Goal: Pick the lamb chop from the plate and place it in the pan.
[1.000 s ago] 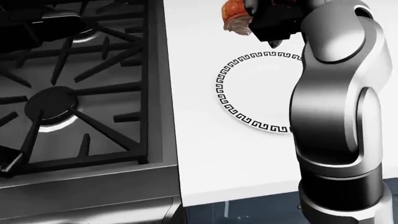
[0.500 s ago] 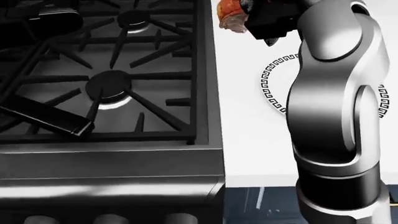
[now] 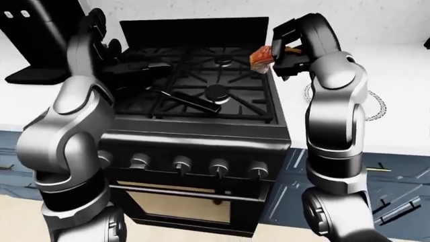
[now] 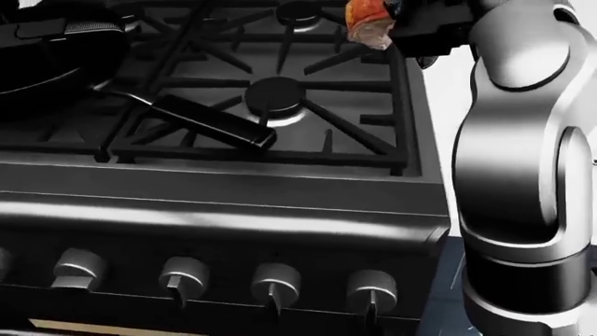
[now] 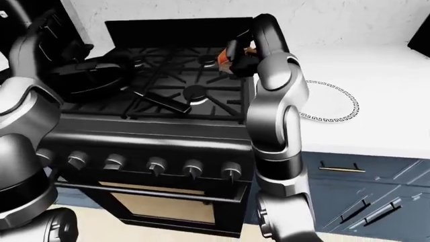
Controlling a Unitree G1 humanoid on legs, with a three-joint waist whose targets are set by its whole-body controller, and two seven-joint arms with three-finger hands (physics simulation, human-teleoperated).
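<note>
Above the stove's (image 4: 280, 175) far right corner, the lamb chop (image 3: 262, 56) is gripped in the closed right hand (image 3: 288, 55), with the pan (image 5: 90, 75) at far left.

The stove (image 4: 233, 203) is dark metal with a brushed, glossy front edge, matt black grates (image 4: 327, 119) and shiny silver knobs (image 4: 277, 281). The pan (image 5: 94, 75) is matt black, and the lamb chop (image 4: 369, 19) looks rough and moist, orange-red with pale fat. The surface (image 5: 376, 126) is smooth matt white, the plate (image 5: 329, 101) is smooth white with a black patterned rim, and the robot's arms (image 4: 523, 140) are polished silver with black joints.
</note>
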